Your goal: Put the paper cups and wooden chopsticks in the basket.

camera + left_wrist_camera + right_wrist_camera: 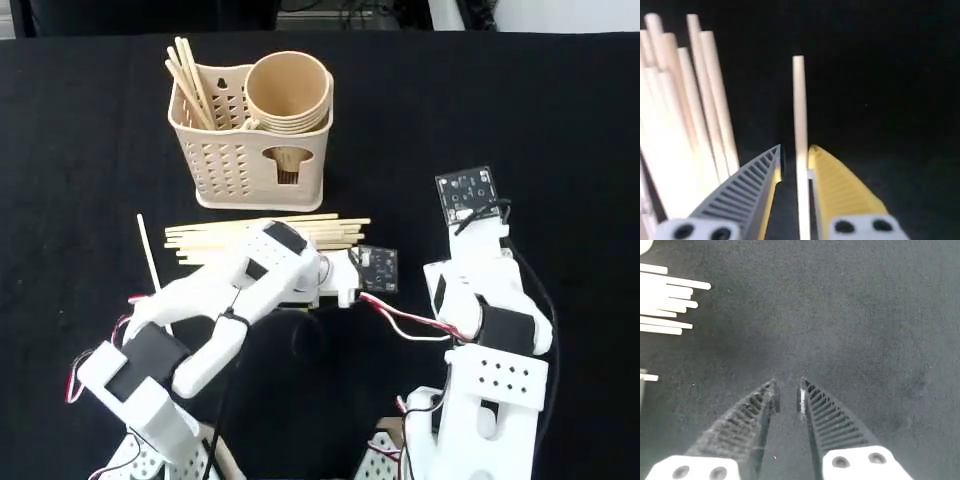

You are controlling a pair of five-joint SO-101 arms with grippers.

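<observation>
Stray chopstick (150,258) lies alone on the bench (560,120) L of centre, long axis running away from me, just off the L end of the pile. My left arm is right by its near end.

Basket (225,165) sits at the far side, L of centre. Standing chopsticks (190,75) lean in its L compartment and the paper cups (288,90) are nested in its R compartment, so I judge the cups part done.

Pile (215,235) of loose sticks lies just on my side of the basket, long axis L–R across the bench. My left arm (215,300) reaches over it from the L, pointing R along the sticks.

L wrist view: my left fingers (835,190) are drawn in to a narrow slot with a single chopstick (799,100) in it. The yellow finger touches it, and I see only a dark sliver on the grey side. I read this as not yet gripped, and I can't tell if it is lifted off the bench. Key relation: the stick's long axis runs parallel to the fingers and its end pokes out past the tips. The pile (685,125) is just beside the grey finger.

The basket lies across that axis, beyond the pile. Judgement: the stick needs tipping upright before it drops in the L compartment, and it may slip lengthways.

My right fingers (830,425) are slightly parted with nothing between them, over bare bench, pile ends off to one side. Right arm (490,330) is farther from the basket, so the L arm is the nearer one.
</observation>
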